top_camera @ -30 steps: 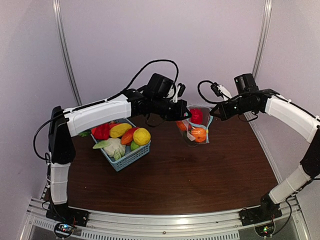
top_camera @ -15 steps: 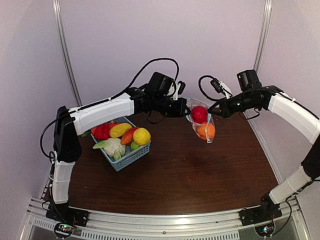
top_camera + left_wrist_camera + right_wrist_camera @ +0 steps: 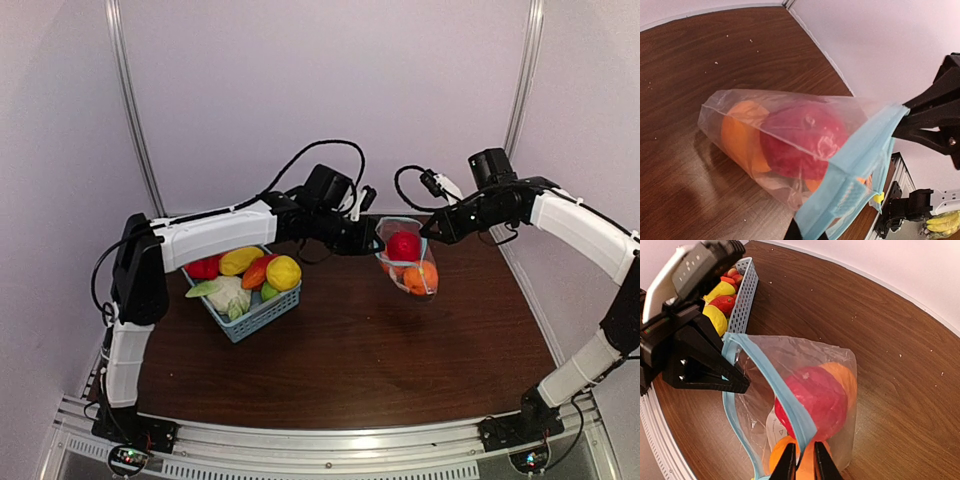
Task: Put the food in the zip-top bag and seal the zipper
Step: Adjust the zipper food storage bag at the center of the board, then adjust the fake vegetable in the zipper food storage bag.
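Food (image 3: 404,246) lies in the zip-top bag (image 3: 805,352), right of the basket (image 3: 262,313).

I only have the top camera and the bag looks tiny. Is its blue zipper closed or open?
Observer: Open. In the right wrist view the zipper spreads into a wide loop, and the red food shows inside the zip-top bag.
Operator: So who is holding it open like that?
Observer: The left arm. In the right wrist view the right end effector is slightly open at the strip. In the left wrist view the left end effector pinches another part of it.
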Controlling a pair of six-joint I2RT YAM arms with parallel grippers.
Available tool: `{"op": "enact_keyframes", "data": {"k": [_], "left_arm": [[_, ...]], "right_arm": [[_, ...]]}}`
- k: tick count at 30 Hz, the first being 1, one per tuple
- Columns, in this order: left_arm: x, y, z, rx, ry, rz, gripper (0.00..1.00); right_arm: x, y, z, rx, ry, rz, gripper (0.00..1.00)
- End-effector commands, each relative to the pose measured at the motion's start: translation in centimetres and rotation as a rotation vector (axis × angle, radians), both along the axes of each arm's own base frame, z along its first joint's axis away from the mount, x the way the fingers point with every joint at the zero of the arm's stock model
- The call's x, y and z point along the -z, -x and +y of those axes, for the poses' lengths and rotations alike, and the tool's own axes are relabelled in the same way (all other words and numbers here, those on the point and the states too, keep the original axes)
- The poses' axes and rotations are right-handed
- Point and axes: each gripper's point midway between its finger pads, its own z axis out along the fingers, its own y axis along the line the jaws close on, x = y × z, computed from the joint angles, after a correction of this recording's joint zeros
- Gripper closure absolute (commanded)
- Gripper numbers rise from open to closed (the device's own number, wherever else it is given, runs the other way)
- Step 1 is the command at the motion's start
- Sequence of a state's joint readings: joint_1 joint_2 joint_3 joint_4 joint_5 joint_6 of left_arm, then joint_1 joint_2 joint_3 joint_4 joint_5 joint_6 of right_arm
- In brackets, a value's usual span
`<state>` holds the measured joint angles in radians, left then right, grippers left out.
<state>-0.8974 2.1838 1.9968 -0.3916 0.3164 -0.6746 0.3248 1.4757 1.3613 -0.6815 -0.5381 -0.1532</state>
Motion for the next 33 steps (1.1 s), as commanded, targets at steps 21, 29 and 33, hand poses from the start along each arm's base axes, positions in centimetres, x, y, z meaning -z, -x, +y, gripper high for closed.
{"op": "enact_keyframes", "data": {"k": [21, 29, 33], "left_arm": [[1.3, 1.8, -0.3, 0.019, 0.114, 0.126, 1.00], [0.0, 2.0, 0.2, 0.005, 0.156, 0.108, 1.00], [-0.8, 1.8, 0.5, -0.006, 0.173, 0.084, 1.00]], "right_arm": [[4.6, 2.1, 6.1, -0.147, 0.121, 0.018, 1.00], [10.2, 0.3, 5.7, -0.080, 0.218, 0.099, 1.00], [11.9, 0.2, 5.8, -0.083, 0.270, 0.139, 1.00]]}}
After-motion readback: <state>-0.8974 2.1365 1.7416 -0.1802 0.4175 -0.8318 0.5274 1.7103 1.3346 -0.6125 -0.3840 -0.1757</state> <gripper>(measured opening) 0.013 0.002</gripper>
